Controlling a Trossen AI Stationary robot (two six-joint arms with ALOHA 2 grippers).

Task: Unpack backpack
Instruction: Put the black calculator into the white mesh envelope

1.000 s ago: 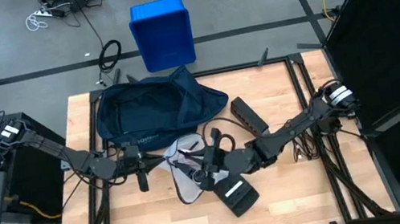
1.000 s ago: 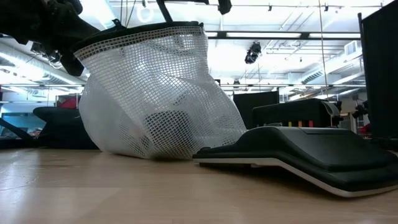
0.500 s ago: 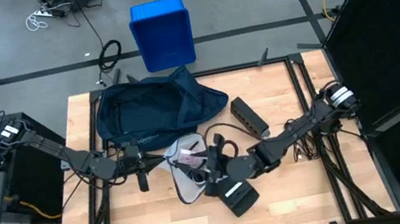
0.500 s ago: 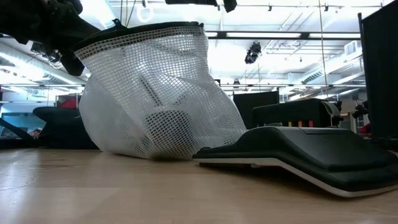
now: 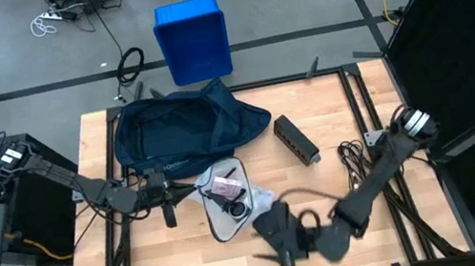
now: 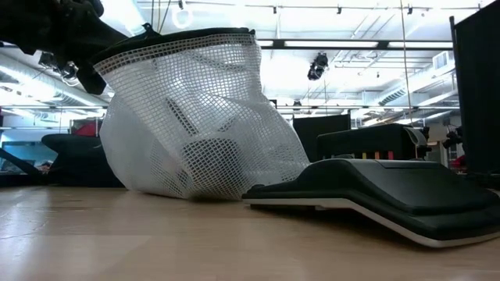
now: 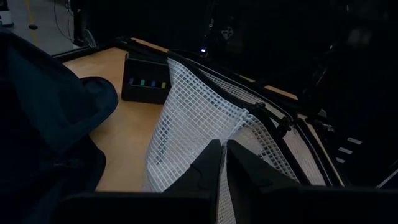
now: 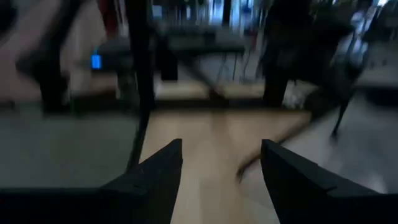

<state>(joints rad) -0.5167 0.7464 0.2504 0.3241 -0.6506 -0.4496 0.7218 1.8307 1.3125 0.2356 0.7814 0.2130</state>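
The dark navy backpack (image 5: 169, 130) lies at the table's far left, its mouth open upward. In front of it sits a white mesh bag (image 5: 226, 207) with a pink item (image 5: 225, 188) and a dark item inside. The bag's bottom rests on the table (image 6: 195, 125). My left gripper (image 5: 191, 192) is shut on the bag's left side. My right gripper (image 5: 283, 262) hangs near the table's near edge, blurred, open (image 8: 221, 146) with nothing between its fingers. My left gripper pinches the mesh bag's wall just under its dark-trimmed rim (image 7: 214, 127) between its two fingers (image 7: 205, 165). It comes in level from the table's left. That side of the rim (image 6: 141, 43) stands raised while the bag's bottom stays on the table.
A flat black device (image 5: 278, 228) lies right of the mesh bag and fills the low view's right side (image 6: 375, 191). A dark oblong box (image 5: 297, 139) and a coiled cable (image 5: 353, 157) lie toward the right. A blue bin (image 5: 193, 39) stands on the floor beyond the table.
My right gripper has drawn back from the mesh bag's mouth and swung fast toward the table's near edge, past the flat black device. The mesh bag and my left gripper have kept their place.
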